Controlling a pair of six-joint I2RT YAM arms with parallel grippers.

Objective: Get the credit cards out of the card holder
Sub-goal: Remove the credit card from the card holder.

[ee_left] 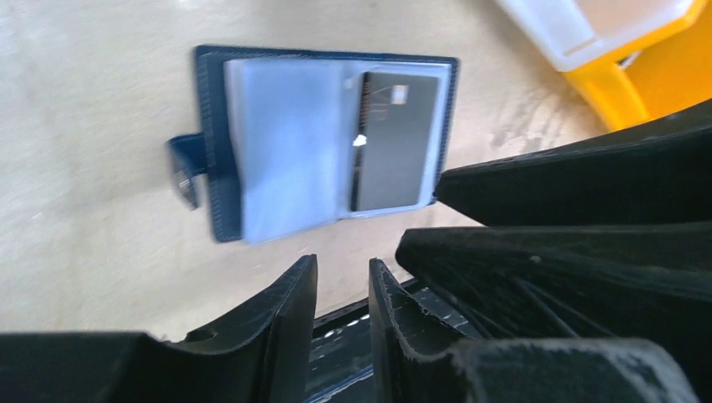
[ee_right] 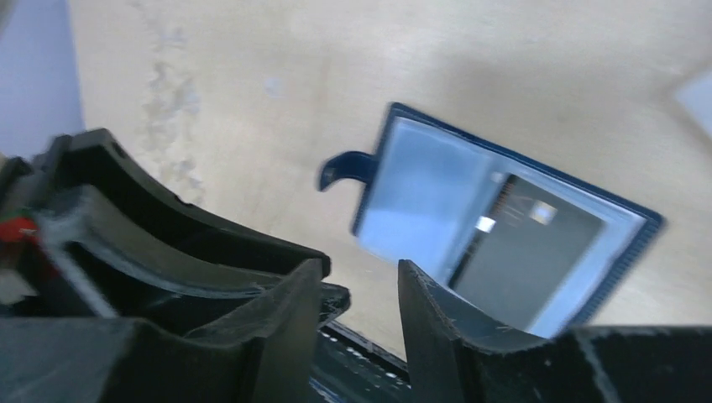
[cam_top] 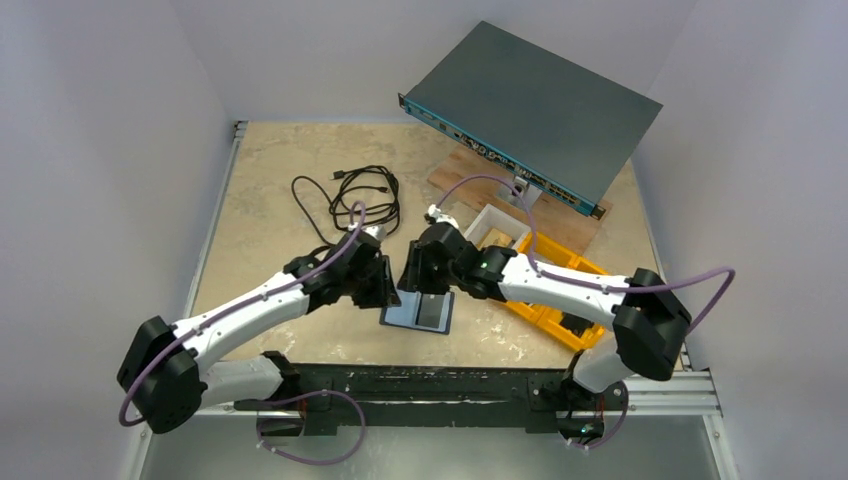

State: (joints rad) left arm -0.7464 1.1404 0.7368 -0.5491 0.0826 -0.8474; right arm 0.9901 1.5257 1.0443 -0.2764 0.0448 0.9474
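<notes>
The card holder point(cam_top: 418, 312) lies open and flat on the table near the front edge, navy with a snap tab point(ee_left: 183, 172) on one side. Its clear sleeves show a dark grey credit card point(ee_left: 395, 138) in one half; the other half point(ee_left: 285, 143) looks pale and blank. In the right wrist view the card holder point(ee_right: 420, 201) and the card point(ee_right: 529, 260) lie just beyond the fingers. My left gripper point(cam_top: 385, 285) point(ee_left: 342, 264) and right gripper point(cam_top: 412, 270) point(ee_right: 361, 269) hover close together just above it. Both are open a little, with nothing between the fingers.
A white bin point(cam_top: 495, 230) and yellow bins point(cam_top: 555, 300) sit to the right under my right arm. A coiled black cable point(cam_top: 350, 195) lies behind the left arm. A grey network switch point(cam_top: 535, 105) rests on a wooden board point(cam_top: 460, 170) at the back right.
</notes>
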